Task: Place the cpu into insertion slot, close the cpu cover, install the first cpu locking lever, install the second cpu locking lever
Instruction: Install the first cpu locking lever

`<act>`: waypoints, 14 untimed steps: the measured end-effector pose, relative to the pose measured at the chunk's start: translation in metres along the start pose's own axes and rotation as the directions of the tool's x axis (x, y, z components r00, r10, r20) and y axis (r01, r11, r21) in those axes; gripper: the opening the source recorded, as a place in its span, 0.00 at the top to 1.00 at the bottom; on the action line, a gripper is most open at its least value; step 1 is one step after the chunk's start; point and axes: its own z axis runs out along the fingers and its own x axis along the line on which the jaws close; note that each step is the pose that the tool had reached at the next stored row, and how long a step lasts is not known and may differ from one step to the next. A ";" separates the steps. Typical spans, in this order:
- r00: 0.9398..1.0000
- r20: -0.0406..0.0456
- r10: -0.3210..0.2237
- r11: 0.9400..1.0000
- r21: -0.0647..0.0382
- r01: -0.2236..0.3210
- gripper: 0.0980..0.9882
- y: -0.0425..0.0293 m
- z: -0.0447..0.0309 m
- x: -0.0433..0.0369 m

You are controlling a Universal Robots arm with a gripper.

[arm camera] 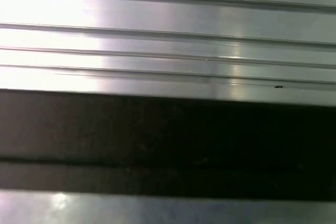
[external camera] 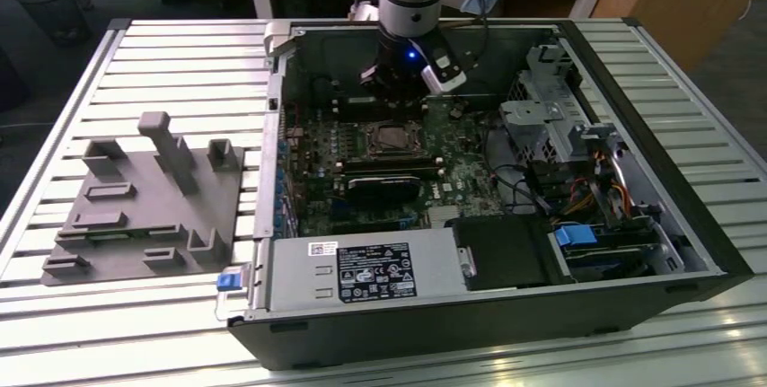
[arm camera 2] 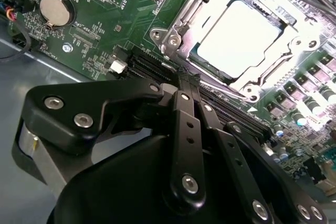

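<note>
Gripper: your fingers pressed together, empty, beside the cover, closed over the cpu. Case on slatted table; grey fixture alongside.

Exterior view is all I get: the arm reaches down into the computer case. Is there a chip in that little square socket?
Observer: Yes. In the second wrist view the cpu lies in the insertion slot, pale metal face up.
Operator: Is anything over it?
Observer: The cpu cover lies flat around it, and the chip's face shows through its window.
Operator: And the claw?
Observer: The gripper points at the board just beside the cover's corner, apart from the chip.
</note>
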 end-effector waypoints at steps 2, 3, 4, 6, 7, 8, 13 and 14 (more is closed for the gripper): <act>1.000 0.000 0.000 1.000 0.000 0.000 0.99 -0.0002 0.0022 -0.0003; 1.000 0.000 0.000 1.000 0.000 0.000 0.99 -0.0003 0.0031 -0.0004; 1.000 0.000 0.000 1.000 0.000 0.000 0.99 -0.0004 0.0036 -0.0005; 1.000 0.000 0.000 1.000 0.000 0.000 0.99 -0.0004 0.0037 -0.0006; 1.000 0.000 0.000 1.000 0.001 0.000 0.99 -0.0004 0.0037 -0.0006; 1.000 0.000 0.000 1.000 0.000 0.000 0.99 -0.0004 0.0036 -0.0007; 1.000 0.000 0.000 1.000 0.001 0.000 0.99 0.0000 0.0007 -0.0010; 1.000 0.000 0.000 1.000 0.004 0.000 0.99 0.0000 0.0007 -0.0010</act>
